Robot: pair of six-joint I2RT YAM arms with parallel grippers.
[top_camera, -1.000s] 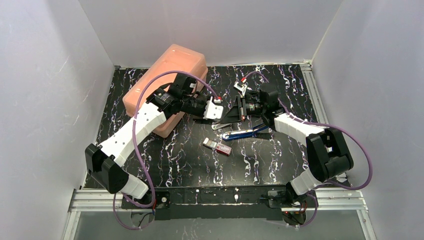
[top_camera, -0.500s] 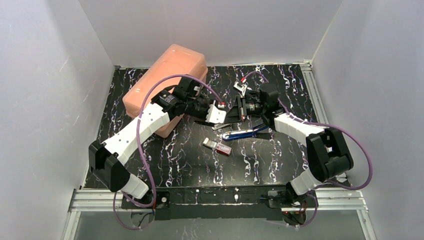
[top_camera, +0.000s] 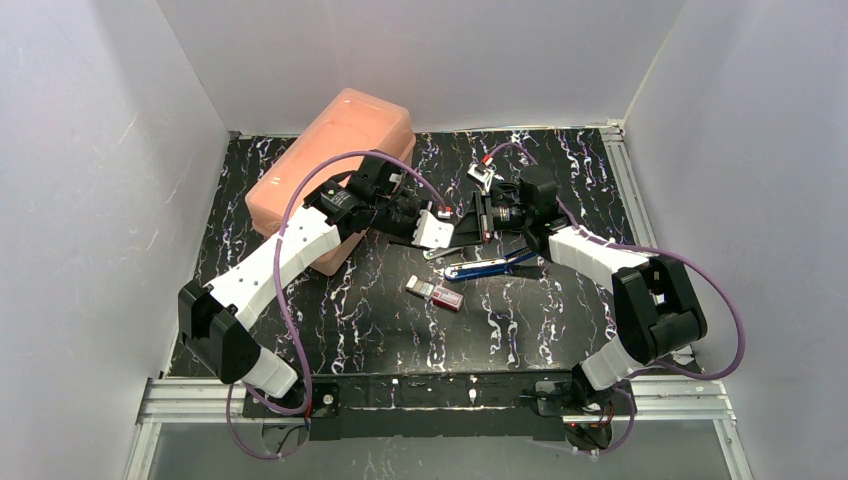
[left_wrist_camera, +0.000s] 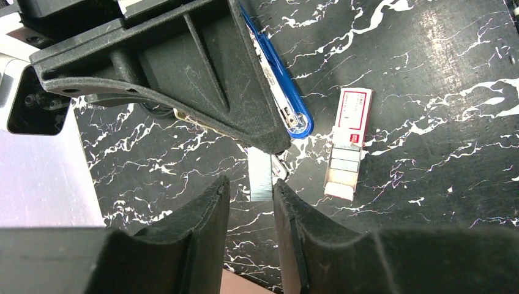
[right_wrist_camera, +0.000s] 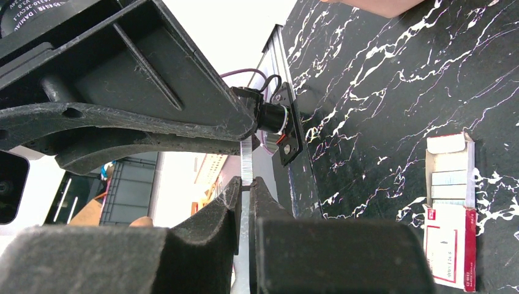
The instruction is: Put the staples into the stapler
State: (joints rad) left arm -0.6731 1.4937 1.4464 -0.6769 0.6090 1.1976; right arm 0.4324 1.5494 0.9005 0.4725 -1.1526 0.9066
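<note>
The black marbled desk carries a salmon-pink case at far left. The left claw stands partly open, with a staple strip showing between its fingers. The right claw pinches that strip tight. The blue stapler lies mid-desk, and the staples box, its tray slid out, lies just nearer.

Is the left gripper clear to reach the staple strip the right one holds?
Probably yes: the staple strip sticks out of the right gripper into the gap between the open jaws of the left gripper; nothing blocks it.
</note>
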